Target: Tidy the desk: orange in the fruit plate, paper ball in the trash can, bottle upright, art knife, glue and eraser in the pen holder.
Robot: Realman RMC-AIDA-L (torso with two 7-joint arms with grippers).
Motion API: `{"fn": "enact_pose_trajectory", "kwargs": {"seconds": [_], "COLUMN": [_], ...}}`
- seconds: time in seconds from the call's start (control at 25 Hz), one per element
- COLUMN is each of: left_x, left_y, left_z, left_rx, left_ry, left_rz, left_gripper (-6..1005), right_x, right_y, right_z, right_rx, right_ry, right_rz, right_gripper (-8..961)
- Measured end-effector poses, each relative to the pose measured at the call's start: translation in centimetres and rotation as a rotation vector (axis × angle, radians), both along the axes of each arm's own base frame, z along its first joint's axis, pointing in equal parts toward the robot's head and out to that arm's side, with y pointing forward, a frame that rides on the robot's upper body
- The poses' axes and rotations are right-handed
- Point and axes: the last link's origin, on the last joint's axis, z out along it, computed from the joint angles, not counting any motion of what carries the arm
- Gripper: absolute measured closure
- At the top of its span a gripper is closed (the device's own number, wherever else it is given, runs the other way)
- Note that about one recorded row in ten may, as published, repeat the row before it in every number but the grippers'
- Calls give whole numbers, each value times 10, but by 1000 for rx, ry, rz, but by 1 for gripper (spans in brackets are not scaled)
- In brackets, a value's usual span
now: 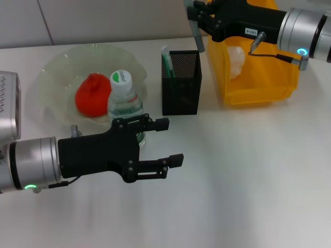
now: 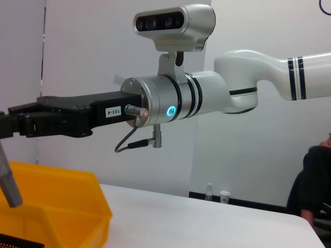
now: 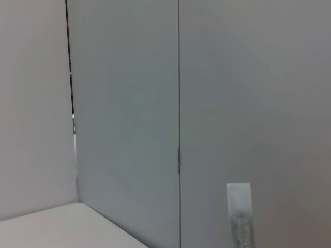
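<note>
Art knife [image 1: 196, 32], grey, gripped in right gripper [image 1: 195, 19] jaws above pen holder [image 1: 181, 82]; left gripper [image 1: 168, 142] jaws wide, empty. Left wrist cam alone shows knife over trash can [image 2: 62, 206].

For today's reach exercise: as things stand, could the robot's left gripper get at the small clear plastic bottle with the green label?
Probably yes: the open left gripper sits right beside the upright bottle, nothing between.

The orange [image 1: 93, 96] lies in the fruit plate [image 1: 57, 72] at the bench's far left; the bottle [image 1: 124, 101] stands just beside it, the pen holder [image 1: 181, 90] right of that, and the trash can [image 1: 258, 88] far right holds the paper ball [image 1: 236, 59].
</note>
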Motion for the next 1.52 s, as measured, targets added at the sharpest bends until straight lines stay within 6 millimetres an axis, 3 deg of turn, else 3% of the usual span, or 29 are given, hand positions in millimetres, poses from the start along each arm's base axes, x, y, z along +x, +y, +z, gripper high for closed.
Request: {"fn": "enact_pose_trajectory", "kwargs": {"seconds": [1.52], "left_x": [-1], "left_y": [-1], "left_z": [-1], "left_rx": [21], "left_ry": [-13], "left_rz": [-10], "left_gripper": [197], "right_x": [11], "right_y": [3], "right_z": [-37], "right_rx": [0], "right_ry": [8], "right_rz": [-21], "right_gripper": [828]}}
